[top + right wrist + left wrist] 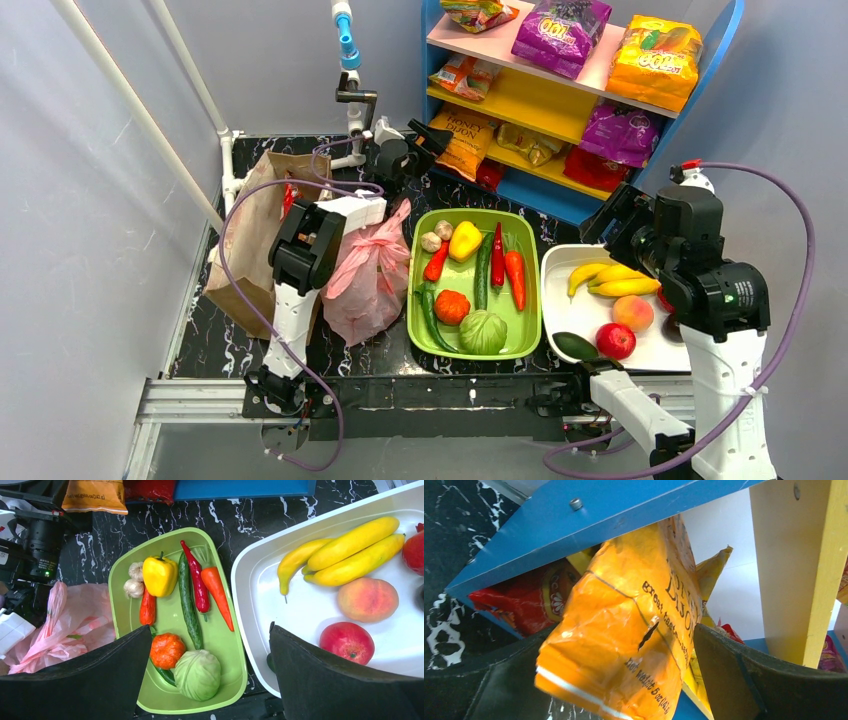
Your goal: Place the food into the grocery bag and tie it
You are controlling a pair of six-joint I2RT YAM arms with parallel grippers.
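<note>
From above, the left gripper (428, 135) reaches to the lower yellow level of the blue shelf (545, 197) in the upper middle of the frame, its tips at the orange snack packet (466, 143). The pink grocery bag (368, 275) lies crumpled left of centre, between the brown paper bag (245, 250) and the green tray (411, 300) of vegetables. It is well apart from the packet. The right gripper (610, 215) hangs above the upper edge of the white tray (590, 320) of fruit on the right. In the left wrist view the orange packet fills the centre and sits between two widely spread fingers (749, 680). Whether either pad presses on it cannot be told. A red packet (519, 600) lies behind it on the left, under the blue board. In the right wrist view the fingers (90, 680) stand wide apart at the lower corners with nothing between them, above both trays. The bananas (345, 550) lie at the upper right, and the pink bag is at the left edge.
</note>
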